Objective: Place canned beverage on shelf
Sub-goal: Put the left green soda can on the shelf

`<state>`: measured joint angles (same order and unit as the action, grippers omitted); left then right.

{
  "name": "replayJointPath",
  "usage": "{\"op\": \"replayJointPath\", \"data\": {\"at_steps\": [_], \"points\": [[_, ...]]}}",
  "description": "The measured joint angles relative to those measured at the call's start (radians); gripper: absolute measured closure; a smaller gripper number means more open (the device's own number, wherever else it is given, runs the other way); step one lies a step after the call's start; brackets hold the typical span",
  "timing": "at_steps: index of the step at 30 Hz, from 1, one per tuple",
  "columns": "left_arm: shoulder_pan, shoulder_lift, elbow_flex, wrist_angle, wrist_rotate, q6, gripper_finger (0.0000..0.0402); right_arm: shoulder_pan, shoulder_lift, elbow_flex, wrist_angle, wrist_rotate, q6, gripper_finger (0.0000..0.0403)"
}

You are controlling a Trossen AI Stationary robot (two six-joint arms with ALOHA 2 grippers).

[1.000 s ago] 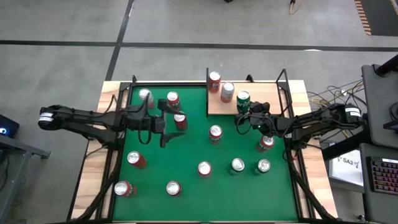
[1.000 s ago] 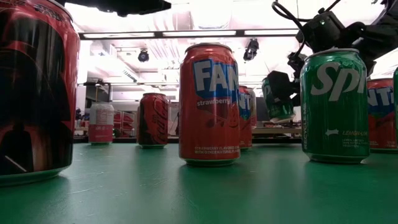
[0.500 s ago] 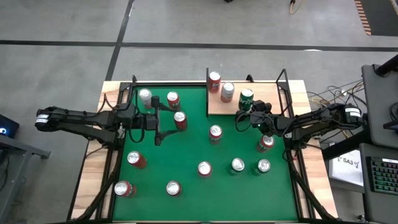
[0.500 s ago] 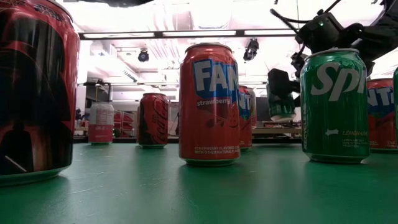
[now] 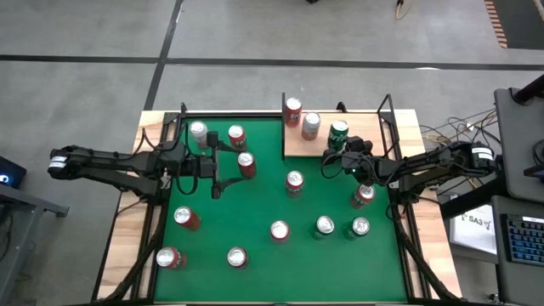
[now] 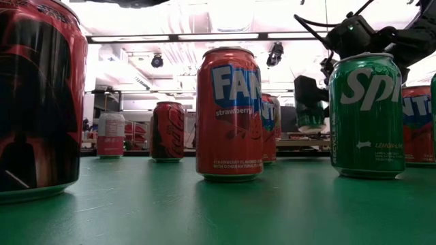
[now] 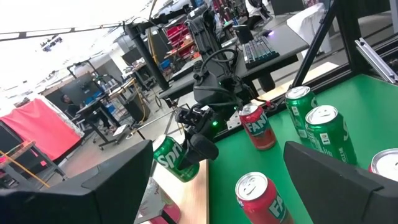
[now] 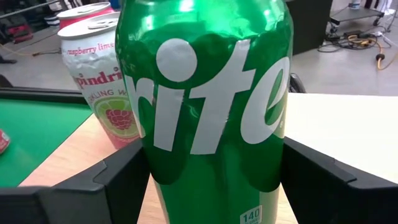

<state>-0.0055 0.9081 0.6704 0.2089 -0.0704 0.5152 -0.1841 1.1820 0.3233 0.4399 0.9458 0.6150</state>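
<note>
Since the earlier frames, the green can [image 5: 338, 131] has shifted a little toward 1 o'clock, farther in over the shelf [image 5: 297, 144]. The left gripper [image 5: 219, 168] has drawn back toward 9 o'clock.

**Position.** In the high view the shelf occupies the 1 o'clock corner of the desk [image 5: 255, 204]. The right gripper [image 5: 343, 144] holds the green can over the shelf's 3 o'clock half. A silver can [image 5: 311, 125] stands just beside it at 10 o'clock. Whether the green can's base touches the board cannot be determined.

**Fingers.** The right fingers [image 8: 106, 183] clamp the green can at mid-body, one on each side. The left fingers stand apart and hold nothing, above the desk's 10 o'clock area.

**Handling.** Treat the can as a thin, rigid aluminium cylinder. It is probably full, and therefore moderately heavy. Its glossy wall is likely to slip and to dent under excess squeeze. Grip across the diameter at mid-height, as shown, and keep the axis upright. The narrow base may tip if the can is released while tilted.

**Count, high view.**
- Cans in total: fourteen.
- Red: nine. One stands on the shelf and eight on the desk.
- Green: three. One is held and two stand on the desk.
- Silver: two. One stands on the shelf and one on the desk.
- Shelves: one.
- Arms: two.
</note>
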Motion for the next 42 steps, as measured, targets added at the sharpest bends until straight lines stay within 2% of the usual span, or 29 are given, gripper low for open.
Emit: {"op": "replayJointPath", "data": {"at_steps": [4, 16, 26, 36, 42], "points": [[0.000, 0.000, 0.000, 0.000, 0.000, 0.000, 0.0057, 0.000, 0.000, 0.000, -0.023, 0.024, 0.021, 0.0113], [0.000, 0.000, 0.000, 0.000, 0.000, 0.011, 0.0057, 0.000, 0.000, 0.000, -0.026, 0.016, -0.054, 0.0111], [0.000, 0.000, 0.000, 0.000, 0.000, 0.018, 0.0057, 0.000, 0.000, 0.000, -0.025, 0.014, -0.035, 0.0111], [0.000, 0.000, 0.000, -0.001, 0.000, 0.018, 0.0057, 0.000, 0.140, 0.006, 0.056, 0.014, -0.025, 0.0110], [0.000, 0.000, 0.000, -0.002, 0.000, 0.018, 0.0057, 0.000, 0.176, 0.010, 0.079, 0.028, -0.031, 0.0110]]}}
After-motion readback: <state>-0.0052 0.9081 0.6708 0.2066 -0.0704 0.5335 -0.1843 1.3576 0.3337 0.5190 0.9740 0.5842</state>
